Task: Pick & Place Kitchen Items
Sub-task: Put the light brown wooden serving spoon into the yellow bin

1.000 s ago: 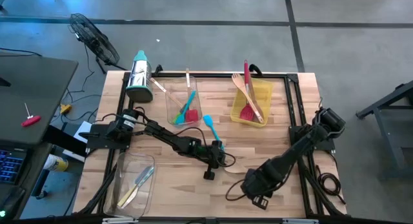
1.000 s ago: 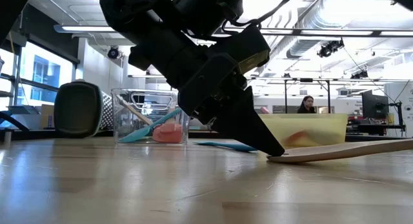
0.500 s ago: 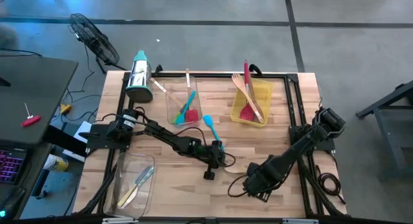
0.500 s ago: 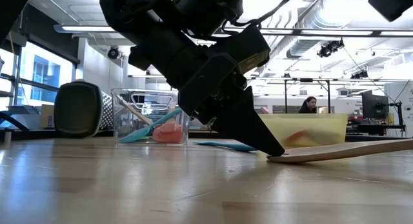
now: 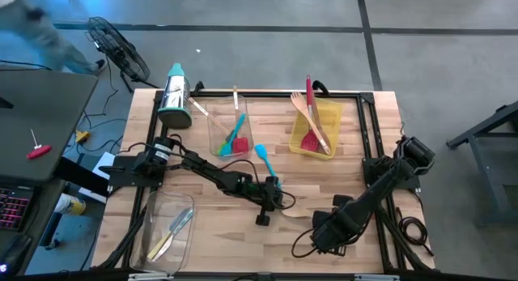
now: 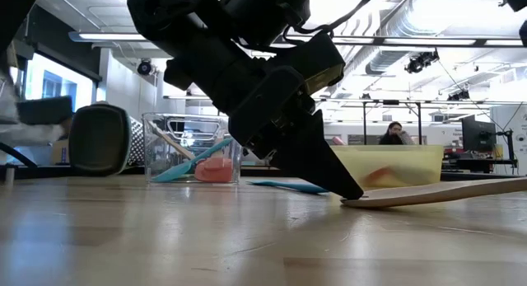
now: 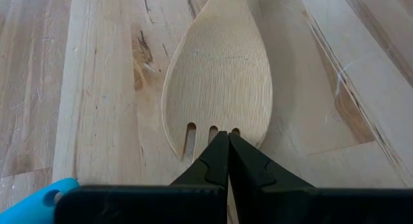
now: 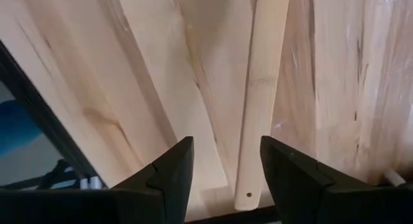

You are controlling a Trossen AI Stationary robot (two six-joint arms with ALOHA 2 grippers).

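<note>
Your left gripper (image 7: 228, 141) sits low over the middle of the table (image 5: 356, 163), fingers pressed together at the tines of the wooden slotted spoon (image 7: 218, 75); from the frames you cannot tell whether the tips pinch its edge or merely touch it. The spoon lies flat on the boards, toward the table's near edge. Your right gripper (image 8: 226, 166) hovers by the near right corner, jaws spread, over the spoon's handle.
</note>
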